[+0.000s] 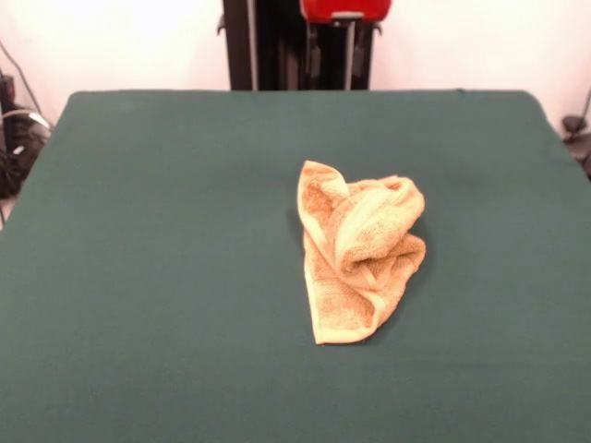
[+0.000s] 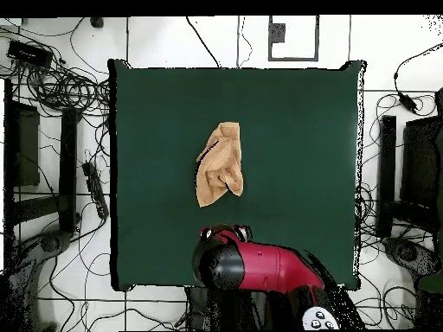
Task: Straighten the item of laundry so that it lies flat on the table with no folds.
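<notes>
The orange-tan towel point(image 1: 358, 249) lies crumpled near the middle of the dark green table point(image 1: 138, 231). It is folded over itself into a long bunched heap, with a rolled fold on top and one border band along its left edge. Its white label is hidden. In the overhead view the towel point(image 2: 220, 164) sits a little left of the centre of the table point(image 2: 303, 130). My gripper point(image 2: 226, 233) is drawn back over the table edge nearest the robot's base, well apart from the towel. Only the arm's red part point(image 1: 346, 9) and the dark gripper fingers below it show in the front view.
The black pedestal point(image 1: 277, 46) stands behind the table's far edge in the front view. In the overhead view, cables point(image 2: 52, 86) and dark equipment point(image 2: 407, 173) lie on the floor on both sides of the table.
</notes>
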`<action>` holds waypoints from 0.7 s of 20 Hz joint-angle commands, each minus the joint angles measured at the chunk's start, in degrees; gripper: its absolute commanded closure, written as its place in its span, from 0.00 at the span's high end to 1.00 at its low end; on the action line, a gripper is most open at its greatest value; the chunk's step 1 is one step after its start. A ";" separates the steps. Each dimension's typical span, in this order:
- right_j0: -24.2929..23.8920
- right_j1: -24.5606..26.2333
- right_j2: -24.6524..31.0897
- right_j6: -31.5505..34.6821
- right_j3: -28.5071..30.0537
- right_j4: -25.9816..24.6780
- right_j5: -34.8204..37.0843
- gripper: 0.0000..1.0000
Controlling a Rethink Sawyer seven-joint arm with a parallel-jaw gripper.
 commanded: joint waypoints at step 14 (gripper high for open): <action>3.00 4.64 6.18 5.01 -17.28 2.72 7.78 1.00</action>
